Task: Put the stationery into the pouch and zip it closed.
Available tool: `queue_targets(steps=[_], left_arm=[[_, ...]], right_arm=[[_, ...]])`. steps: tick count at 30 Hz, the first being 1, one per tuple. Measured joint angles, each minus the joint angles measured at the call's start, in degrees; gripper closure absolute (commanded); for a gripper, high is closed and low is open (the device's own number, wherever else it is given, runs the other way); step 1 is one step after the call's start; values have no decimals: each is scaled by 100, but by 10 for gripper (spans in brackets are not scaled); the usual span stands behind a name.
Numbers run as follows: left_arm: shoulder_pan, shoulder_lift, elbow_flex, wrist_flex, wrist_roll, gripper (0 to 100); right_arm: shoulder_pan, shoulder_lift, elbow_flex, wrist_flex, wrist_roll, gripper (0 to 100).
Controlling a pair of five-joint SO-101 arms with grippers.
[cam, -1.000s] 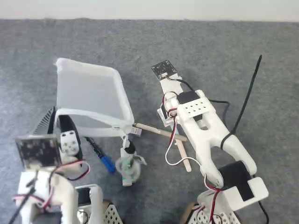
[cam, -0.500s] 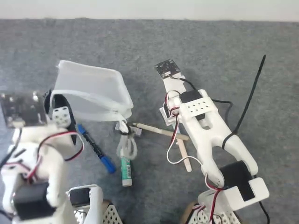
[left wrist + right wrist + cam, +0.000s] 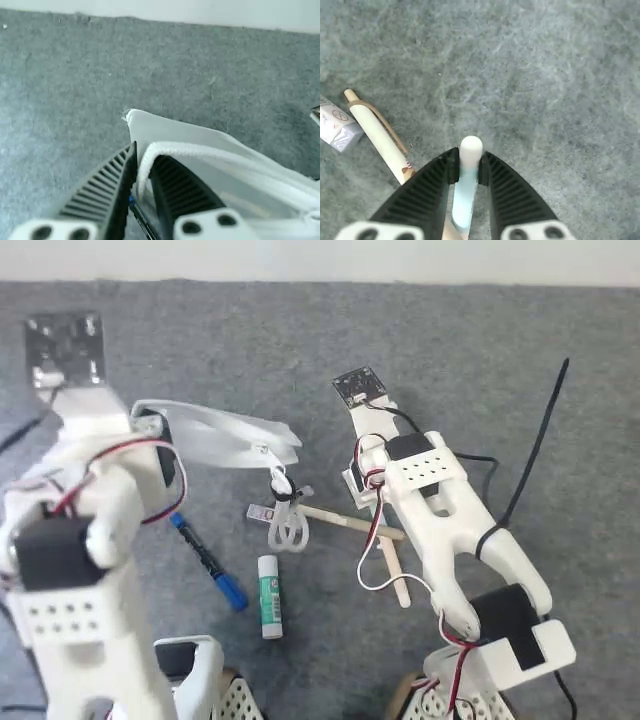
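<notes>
**Holding the pouch rim, pen at the ready**

Nearest the arm bases, short of both pincers, a glue stick [image 3: 270,597] and a blue marker [image 3: 205,562] lie on the worktop [image 3: 500,360]. The right pincer [image 3: 468,157] is clamped tight on a pale pen [image 3: 470,145], with a cream pen [image 3: 377,132] just beside it. The left pincer [image 3: 142,157] is pinched shut on the rim of the white pouch [image 3: 210,150], which sags toward the right pincer, its mouth nearly flat. I'd want that mouth spread and turned to face the pen before feeding it in lengthwise. Grey carpet-like cloth covers the worktop; beyond the left pincer stands a pale wall [image 3: 225,10].
</notes>
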State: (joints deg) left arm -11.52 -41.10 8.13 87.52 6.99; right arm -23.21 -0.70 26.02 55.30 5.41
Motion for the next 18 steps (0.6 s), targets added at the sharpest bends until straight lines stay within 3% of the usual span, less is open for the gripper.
queue_targets(steps=[9, 18], left_arm=[[0, 1336, -721, 659, 378, 991], [-202, 1495, -730, 721, 422, 989]], right_arm=[[0, 0, 0, 0, 0, 992], [149, -193, 0, 0, 0, 992]])
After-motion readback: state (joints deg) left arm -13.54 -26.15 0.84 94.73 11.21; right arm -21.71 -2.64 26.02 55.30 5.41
